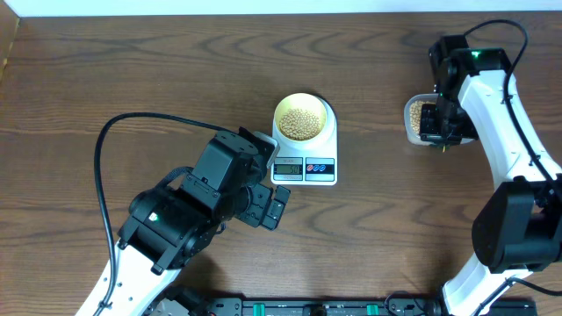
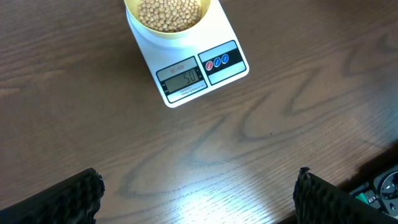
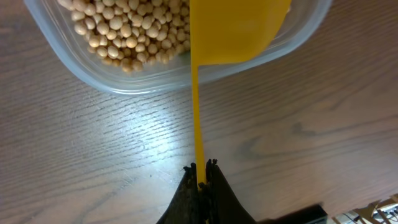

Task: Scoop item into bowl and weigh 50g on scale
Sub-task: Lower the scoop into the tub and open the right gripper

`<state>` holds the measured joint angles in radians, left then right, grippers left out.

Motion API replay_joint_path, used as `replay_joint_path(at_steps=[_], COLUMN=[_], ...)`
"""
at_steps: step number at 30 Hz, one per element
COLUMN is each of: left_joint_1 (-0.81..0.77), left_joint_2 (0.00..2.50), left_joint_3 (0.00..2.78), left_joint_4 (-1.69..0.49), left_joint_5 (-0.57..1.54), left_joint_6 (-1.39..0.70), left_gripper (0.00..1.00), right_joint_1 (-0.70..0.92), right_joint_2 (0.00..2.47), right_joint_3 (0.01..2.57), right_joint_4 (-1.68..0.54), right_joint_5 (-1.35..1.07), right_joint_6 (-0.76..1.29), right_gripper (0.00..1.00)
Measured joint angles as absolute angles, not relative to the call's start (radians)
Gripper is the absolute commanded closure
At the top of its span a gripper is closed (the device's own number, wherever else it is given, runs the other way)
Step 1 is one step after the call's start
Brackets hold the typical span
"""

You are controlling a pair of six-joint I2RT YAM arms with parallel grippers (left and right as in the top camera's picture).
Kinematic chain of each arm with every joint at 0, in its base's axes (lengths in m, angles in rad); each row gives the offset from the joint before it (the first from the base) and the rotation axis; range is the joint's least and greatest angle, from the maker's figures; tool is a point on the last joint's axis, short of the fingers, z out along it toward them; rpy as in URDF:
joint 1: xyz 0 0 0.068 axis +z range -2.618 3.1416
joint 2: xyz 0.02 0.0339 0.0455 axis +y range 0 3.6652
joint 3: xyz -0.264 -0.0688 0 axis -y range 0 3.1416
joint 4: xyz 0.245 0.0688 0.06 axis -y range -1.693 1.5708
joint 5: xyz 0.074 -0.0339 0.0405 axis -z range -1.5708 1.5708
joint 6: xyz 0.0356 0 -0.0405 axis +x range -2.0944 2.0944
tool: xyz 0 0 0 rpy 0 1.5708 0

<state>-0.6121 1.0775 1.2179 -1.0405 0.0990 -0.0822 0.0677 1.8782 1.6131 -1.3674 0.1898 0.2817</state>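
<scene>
Right wrist view: right gripper (image 3: 200, 169) pinches the spoon (image 3: 236, 28) over the tub (image 3: 127, 84); I'd lower it gently. Left gripper (image 2: 198, 196) spread.

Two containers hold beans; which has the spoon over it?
The clear tub: the yellow spoon, held by the right gripper, reaches over its rim. The cream bowl on the scale has nothing above it.

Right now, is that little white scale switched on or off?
On. The scale has dark digits on its grey display, seemingly 50, in the left wrist view, with the bowl of beans resting on it.
</scene>
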Motion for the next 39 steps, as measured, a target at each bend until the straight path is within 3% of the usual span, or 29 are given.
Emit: replay_joint_path(at_steps=[21,23,24,26,35,39], left_joint_1=[-0.612,-0.612,-0.612,-0.612,-0.612,-0.612], left_joint_2=[1.077,1.077,1.077,1.077,1.077,1.077], left_joint_3=[1.218,1.218,1.218,1.218,1.218,1.218], left_joint_4=[-1.040,-1.040,-1.040,-1.040,-1.040,-1.040], left_joint_5=[0.099,0.099,0.099,0.099,0.099,0.099], left_joint_6=[-0.082,-0.082,-0.082,-0.082,-0.082,-0.082], left_gripper=[0.00,0.00,0.00,0.00,0.00,0.00], right_joint_1=[0.068,0.067,0.065,0.062,0.059,0.058], right_joint_2=[1.878,1.878,1.878,1.878,1.878,1.874], right_joint_3=[1.484,1.484,1.484,1.484,1.484,1.484], right_joint_4=[-1.251,-1.245,-1.243,-1.241,-1.240,-1.240], right_joint_5=[0.126,0.126,0.126,0.126,0.123,0.121], right_joint_6=[0.277,0.275,0.276,0.268,0.243,0.230], right_gripper=[0.97,0.74,0.57,0.39,0.03,0.01])
